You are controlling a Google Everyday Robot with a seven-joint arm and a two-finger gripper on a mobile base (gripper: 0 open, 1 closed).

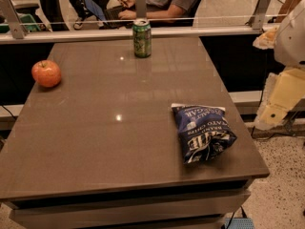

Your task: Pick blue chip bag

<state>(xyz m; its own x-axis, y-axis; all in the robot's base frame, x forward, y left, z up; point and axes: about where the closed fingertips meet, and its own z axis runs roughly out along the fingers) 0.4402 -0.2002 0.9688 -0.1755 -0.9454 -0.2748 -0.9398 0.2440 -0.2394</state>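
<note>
The blue chip bag [202, 132] lies flat on the brown table [105, 142], near its right front corner, with its white edge toward the back. It is dark navy with white lettering. My gripper [279, 101] is a cream-coloured part hanging at the right edge of the view. It is off the table's right side, above the floor, higher than the bag and well apart from it. It holds nothing that I can see.
A red apple [46, 73] sits at the table's left edge. A green soda can [141, 37] stands at the back centre. A rail with glass [143, 31] runs behind the table, with seated people beyond it.
</note>
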